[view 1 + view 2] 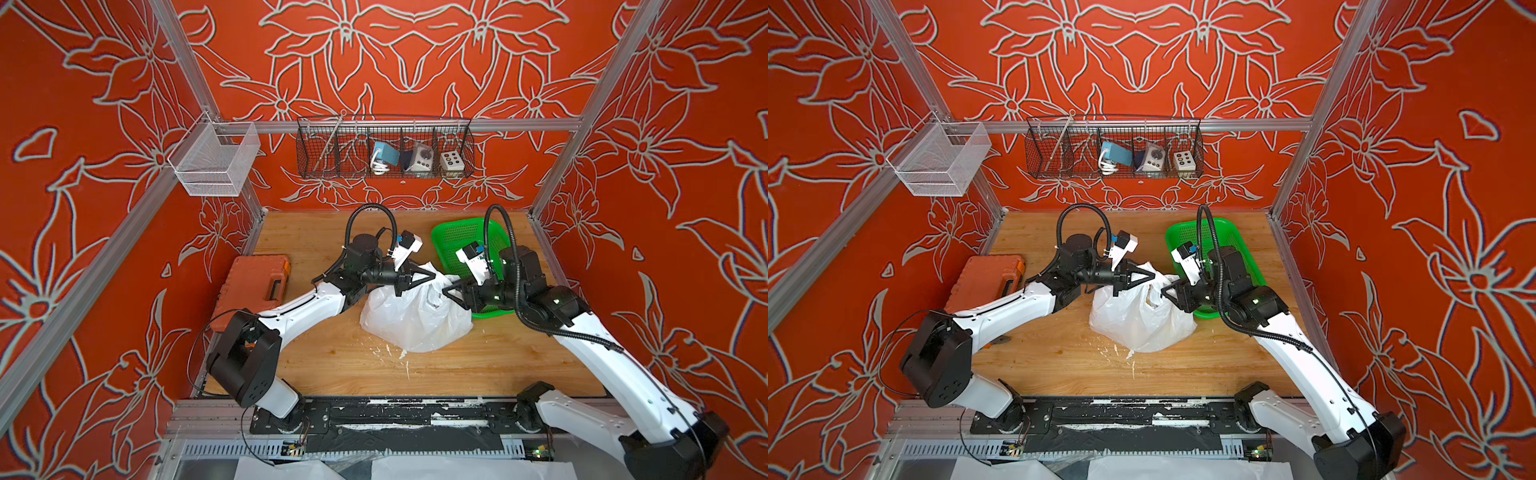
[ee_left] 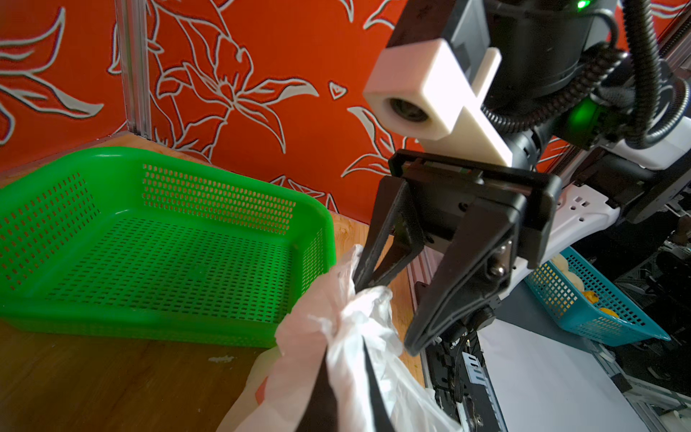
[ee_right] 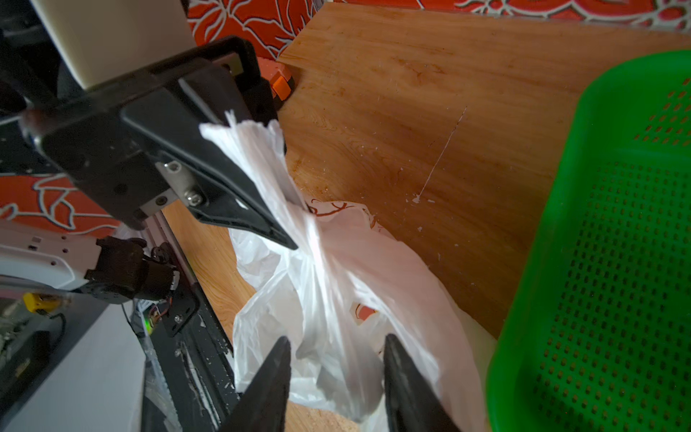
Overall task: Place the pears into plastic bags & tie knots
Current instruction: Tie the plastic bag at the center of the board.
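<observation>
Your left gripper (image 3: 297, 228) clamps one bag (image 1: 415, 322) handle taut, likely for knotting; your right gripper's (image 3: 336, 349) fingers stand apart around the opposite edge. The bag sits on the table (image 1: 332, 370), beside the basket (image 1: 455, 235).

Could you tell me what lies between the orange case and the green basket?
Between the orange case and green basket lie the left gripper and plastic bag, in both top views.
</observation>
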`<state>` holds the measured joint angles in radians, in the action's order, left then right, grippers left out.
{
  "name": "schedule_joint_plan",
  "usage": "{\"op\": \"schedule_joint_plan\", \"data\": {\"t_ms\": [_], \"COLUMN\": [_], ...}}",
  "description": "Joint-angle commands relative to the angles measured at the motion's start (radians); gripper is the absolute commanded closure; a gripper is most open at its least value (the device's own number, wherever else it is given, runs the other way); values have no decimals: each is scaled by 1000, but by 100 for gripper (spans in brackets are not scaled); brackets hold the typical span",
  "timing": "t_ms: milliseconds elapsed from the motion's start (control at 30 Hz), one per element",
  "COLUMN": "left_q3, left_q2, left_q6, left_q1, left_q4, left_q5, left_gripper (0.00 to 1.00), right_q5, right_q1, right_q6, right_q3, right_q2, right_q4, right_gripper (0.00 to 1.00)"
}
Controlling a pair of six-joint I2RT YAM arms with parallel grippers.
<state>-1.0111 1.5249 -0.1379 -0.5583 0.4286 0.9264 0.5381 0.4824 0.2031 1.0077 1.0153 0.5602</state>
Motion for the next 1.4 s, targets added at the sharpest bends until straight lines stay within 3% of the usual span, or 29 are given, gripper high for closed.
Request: {"op": "schedule_joint_plan", "data": {"t_ms": [0,67,300,467,667,800,967,1100,1367], "left_q3": [6,6,5,10,22,31,24,11,-18], "left_q2": [-31,-30,-30,-43,-74,-76,-62,-59,-57], "left_q6": [-4,-9,-41,-77,-73,-68,-51,-24,35], "left_q1": [-6,-6,-6,-6,-6,-6,-6,-6,-6], "left_q4": [36,43,76,122,108,103,85,51,-31], "left_q5": [23,21,-23,-5,18,15,12,20,63], "left_gripper": [100,100,100,100,100,100,100,100,100], "right_q5": [36,50,117,0,-228,-199,-160,-132,-103], "right_q1": [3,4,32,51,52,53,52,51,50], "right_q6": [14,19,97,108,119,82,-22,-121,-316], "right_q3": [26,26,-19,-48,-13,19,80,137,262], "right_q2": [13,22,-8,55,110,87,-54,-138,47], "right_q4": [-43,-48,-83,-78,-64,-46,110,215,260], "right_gripper": [81,100,100,100,100,100,60,42,30]}}
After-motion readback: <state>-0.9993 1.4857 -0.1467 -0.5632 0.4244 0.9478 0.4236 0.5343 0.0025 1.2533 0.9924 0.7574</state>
